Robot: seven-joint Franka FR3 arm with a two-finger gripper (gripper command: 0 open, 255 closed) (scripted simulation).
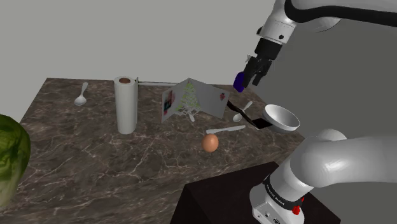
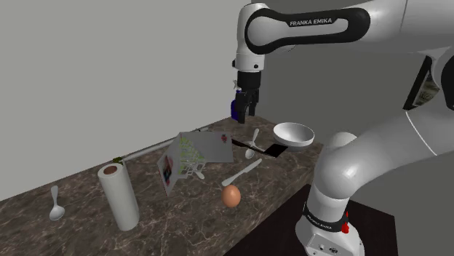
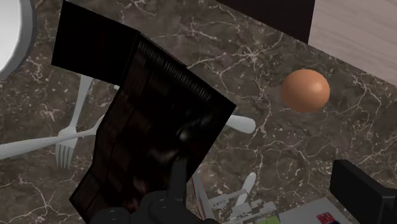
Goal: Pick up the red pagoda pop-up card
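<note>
1. The card [image 3: 159, 114] I take to be the target sits on the counter [image 1: 95, 165] at the end near the stand, just beside the white bowl [image 1: 282, 118]. It's right next to the tree card [image 1: 191, 98] standing mid-counter. Heads up: it reads dark brownish-black here, not really red.
2. The claw [image 1: 255, 77] hangs in the air above it, fingers spread, nothing between them.
3. Handling-wise I'd expect very light, thin and bendy, so it's easy to crease or crush, and it'll probably slide on the counter if nudged instead of gripped.
4. From the wrist view one leaf looks flat on the counter next to the bowl, and the other looks tilted up off the fold. The raised leaf is where I'd pinch, across its thickness near the free edge. The flat leaf gives the fingers nothing to get under.
5. Clutter: a white fork [image 3: 63, 146] lies right beside it. Another white utensil [image 3: 238, 122] runs behind it, and I can't tell if it's under the card. The egg [image 3: 305, 89] is near but apart.
</note>
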